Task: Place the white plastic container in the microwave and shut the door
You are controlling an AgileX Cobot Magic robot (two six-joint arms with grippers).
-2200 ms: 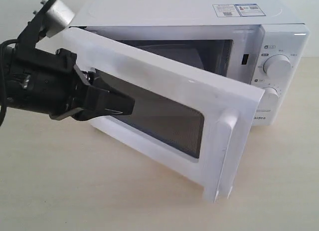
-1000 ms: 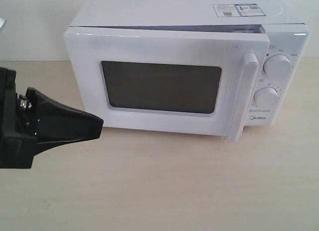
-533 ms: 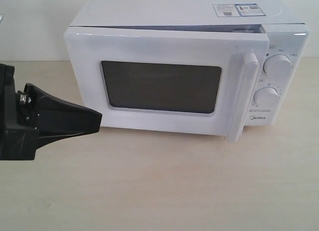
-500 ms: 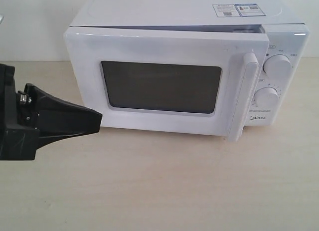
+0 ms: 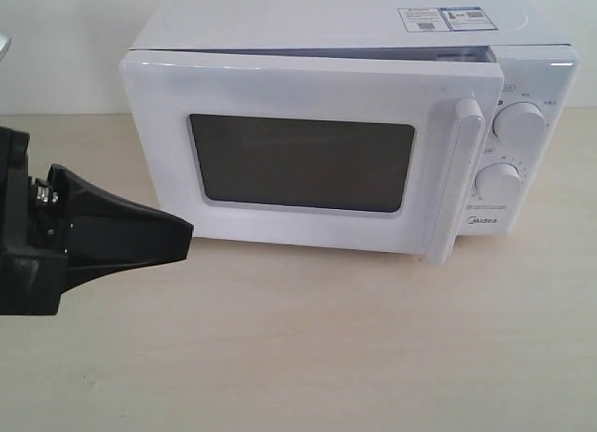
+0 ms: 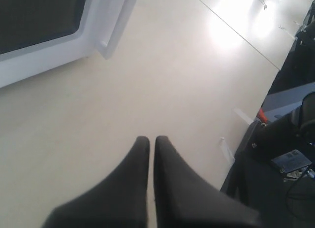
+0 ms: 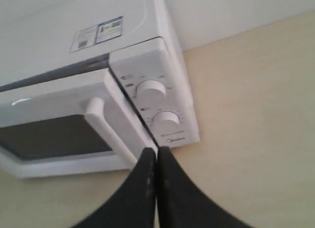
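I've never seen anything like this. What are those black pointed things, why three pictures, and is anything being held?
This is a robot with two arms, each ending in a black two-fingered pincer called a gripper. The wide picture comes from a camera off the arms: it shows the left gripper near a white microwave on a pale table. The other two come from cameras on the wrists, looking along the fingers; the right gripper faces the dials. Both grippers are pinched shut on nothing. The door looks closed, and nothing shows through its dark window.
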